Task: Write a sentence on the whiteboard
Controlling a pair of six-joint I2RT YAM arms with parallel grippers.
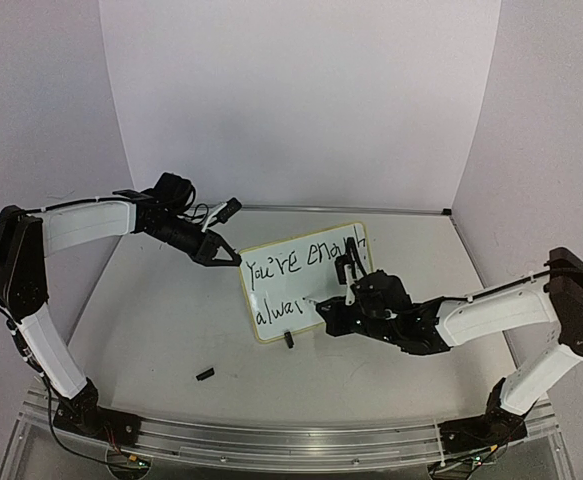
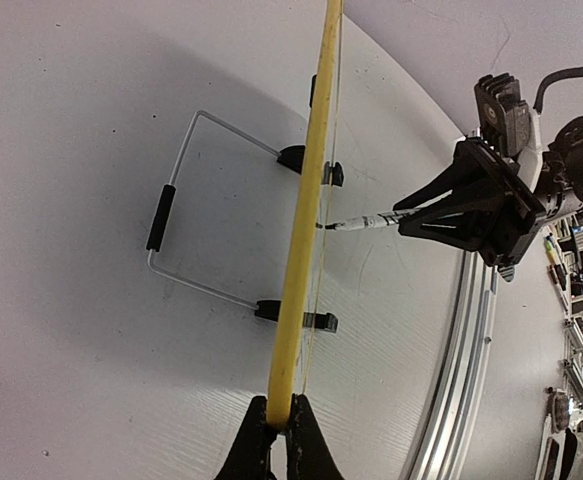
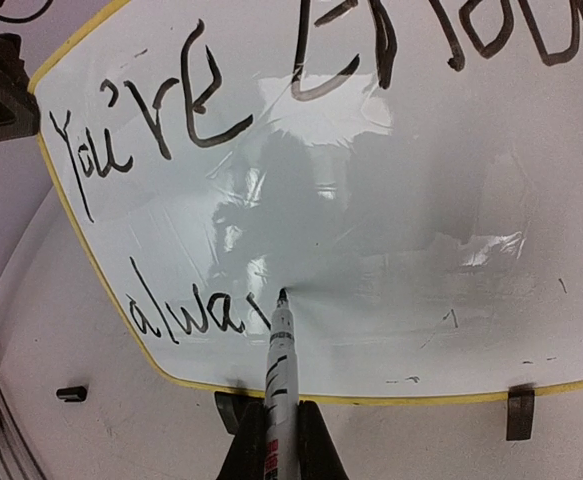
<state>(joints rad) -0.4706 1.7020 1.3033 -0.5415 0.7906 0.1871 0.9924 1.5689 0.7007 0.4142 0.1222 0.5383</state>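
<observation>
The whiteboard [image 1: 311,282] stands tilted on the table, propped up from behind. My left gripper [image 1: 233,259] is shut on its yellow rim [image 2: 306,230] at the upper left corner, seen edge-on in the left wrist view. My right gripper [image 1: 333,306] is shut on a white marker [image 3: 281,380], whose black tip touches the board just right of the lower line. The sentence [image 3: 171,110] reads "You're enough" on top. Below it stand "alwa" and one slanted stroke [image 3: 186,310].
A small black marker cap [image 1: 205,375] lies on the table in front of the board. A wire stand [image 2: 171,215] props the board from behind, and black clip feet [image 3: 519,410] hold its lower edge. An aluminium rail [image 1: 291,440] runs along the near edge.
</observation>
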